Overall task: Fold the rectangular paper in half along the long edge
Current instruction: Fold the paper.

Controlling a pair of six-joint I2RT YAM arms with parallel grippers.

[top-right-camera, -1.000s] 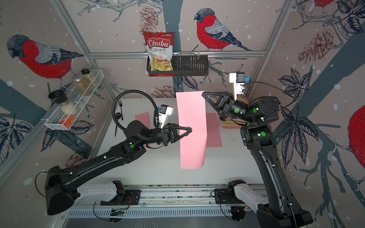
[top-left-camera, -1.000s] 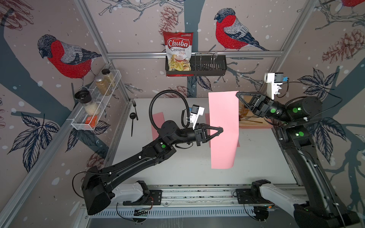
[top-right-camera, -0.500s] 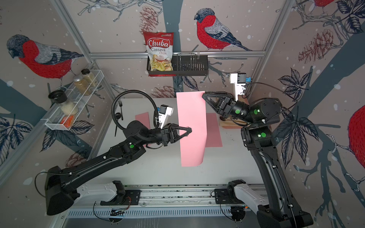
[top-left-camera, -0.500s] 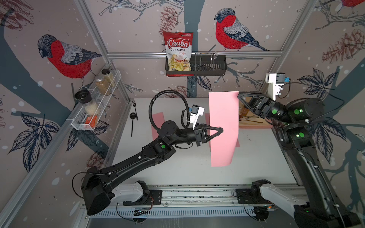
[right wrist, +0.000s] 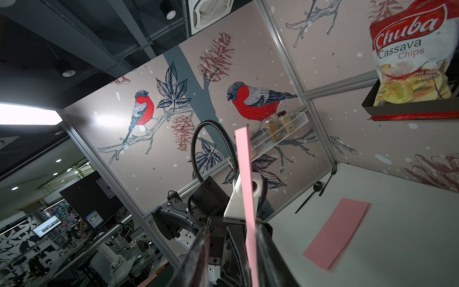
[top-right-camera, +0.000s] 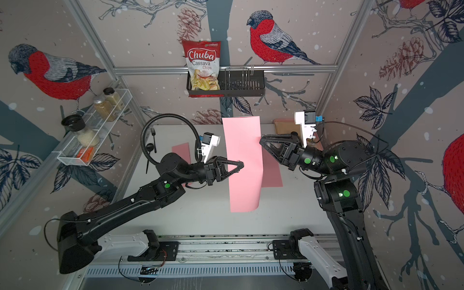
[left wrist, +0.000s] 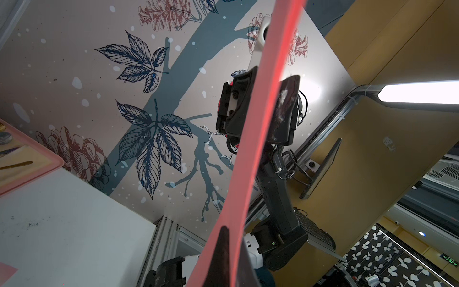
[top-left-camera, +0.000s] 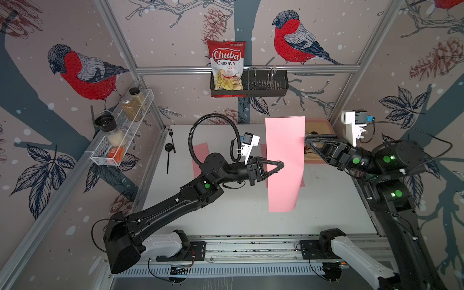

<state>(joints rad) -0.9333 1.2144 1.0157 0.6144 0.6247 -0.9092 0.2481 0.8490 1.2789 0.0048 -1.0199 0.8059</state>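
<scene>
The pink paper is held in the air, clear of the desk. The left gripper pinches one long edge about midway, fingers pressed together on it. The right gripper sits at the opposite long edge, fingers spread, with the edge passing between them. Another pink sheet lies flat on the desk below.

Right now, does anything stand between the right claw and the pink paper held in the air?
Nothing visible does. The left claw pinches one long edge of the paper, which hangs in the air, and the opposite long edge lies between the open jaws of the right claw.
</scene>
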